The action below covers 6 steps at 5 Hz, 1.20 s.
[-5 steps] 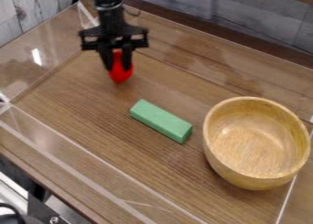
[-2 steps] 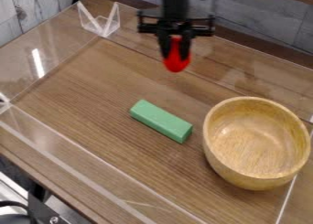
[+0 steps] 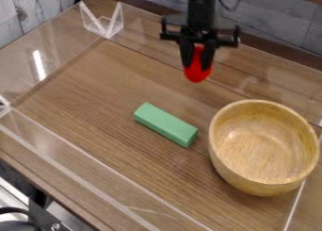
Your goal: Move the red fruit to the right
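The red fruit (image 3: 195,69) is small and glossy and hangs above the wooden table, between the black fingers of my gripper (image 3: 197,59). The gripper points straight down and is shut on the fruit's upper part. It is at the back of the table, right of centre, above and behind the green block. Only the fruit's lower red end shows below the fingers.
A flat green rectangular block (image 3: 167,123) lies mid-table. A wooden bowl (image 3: 263,145) stands at the front right. Clear plastic walls (image 3: 38,70) edge the table on the left and front, with a clear bracket (image 3: 101,20) at the back left.
The gripper has carried the red fruit from the back left to the right, across the back of the table. The block and bowl have stayed put.
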Available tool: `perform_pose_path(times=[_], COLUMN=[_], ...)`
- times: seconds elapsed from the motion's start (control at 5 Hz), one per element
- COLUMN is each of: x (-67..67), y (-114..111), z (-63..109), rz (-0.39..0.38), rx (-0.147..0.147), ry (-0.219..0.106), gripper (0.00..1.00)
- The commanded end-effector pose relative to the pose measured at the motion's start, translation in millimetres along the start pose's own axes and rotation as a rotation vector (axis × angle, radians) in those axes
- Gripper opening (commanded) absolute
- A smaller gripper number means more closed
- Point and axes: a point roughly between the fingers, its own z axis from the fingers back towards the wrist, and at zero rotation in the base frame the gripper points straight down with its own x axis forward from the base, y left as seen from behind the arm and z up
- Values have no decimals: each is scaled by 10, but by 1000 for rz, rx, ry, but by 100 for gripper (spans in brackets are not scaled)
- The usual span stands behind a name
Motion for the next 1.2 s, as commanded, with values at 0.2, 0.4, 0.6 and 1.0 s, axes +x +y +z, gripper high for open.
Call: perform_pose_path(times=[0.2, 0.4, 0.6, 1.0], x=[-29, -29, -11, 76], y=[62, 230, 196, 55], z=[-133, -271, -360, -326], rz=[38, 105, 126, 186], rx=[18, 24, 27, 16], ry=[-31, -29, -24, -20], gripper=[0, 0, 100, 0])
